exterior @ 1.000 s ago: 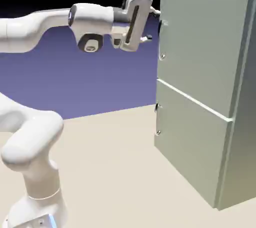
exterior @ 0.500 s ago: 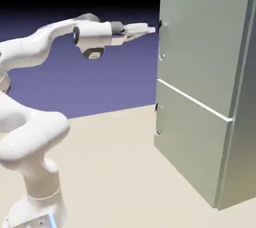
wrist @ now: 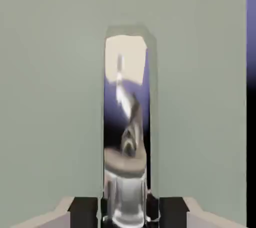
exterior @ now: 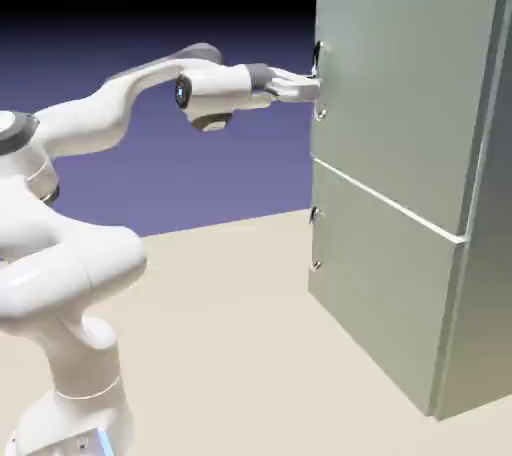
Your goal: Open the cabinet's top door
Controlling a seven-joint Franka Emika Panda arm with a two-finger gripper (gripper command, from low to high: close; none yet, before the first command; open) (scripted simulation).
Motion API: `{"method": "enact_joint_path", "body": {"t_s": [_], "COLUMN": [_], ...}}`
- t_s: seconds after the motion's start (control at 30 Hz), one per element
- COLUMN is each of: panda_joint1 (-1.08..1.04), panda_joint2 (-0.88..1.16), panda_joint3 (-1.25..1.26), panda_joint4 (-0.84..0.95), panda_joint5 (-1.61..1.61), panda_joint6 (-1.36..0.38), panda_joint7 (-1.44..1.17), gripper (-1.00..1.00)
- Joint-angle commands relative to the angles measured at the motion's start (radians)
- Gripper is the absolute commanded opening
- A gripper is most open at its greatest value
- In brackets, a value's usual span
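Pincer (exterior: pixel 317 90) is closing on the upright shiny handle (wrist: pixel 126 122) of the cabinet's top door (exterior: pixel 405 94), above the lower door (exterior: pixel 385 284); you're gripping mid-bar, probably handling something stiff, slick, swinging rather heavily.

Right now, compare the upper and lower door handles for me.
The upper handle has the gripper closed on it; the lower handle is untouched. The upper handle sits on the taller top door, the lower handle on the shorter door. Both handles stand upright along the same side of their doors.
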Motion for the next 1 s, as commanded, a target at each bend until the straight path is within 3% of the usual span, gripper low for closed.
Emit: {"method": "enact_joint_path", "body": {"t_s": [0.0,0.4,0.67,0.97], "panda_joint1": [0.017,0.154,0.253,0.223], "panda_joint2": [-0.03,-0.327,-0.329,-0.263], "panda_joint3": [-0.019,-0.255,-0.543,-0.87], "panda_joint4": [-0.036,-0.433,-0.628,-0.693], "panda_joint5": [0.006,0.014,-0.163,-0.411], "panda_joint6": [-0.044,-0.565,-0.831,-1.073], "panda_joint7": [0.0,-0.023,-0.167,-0.286], "gripper": [-1.0,-1.0,-1.0,-1.0]}}
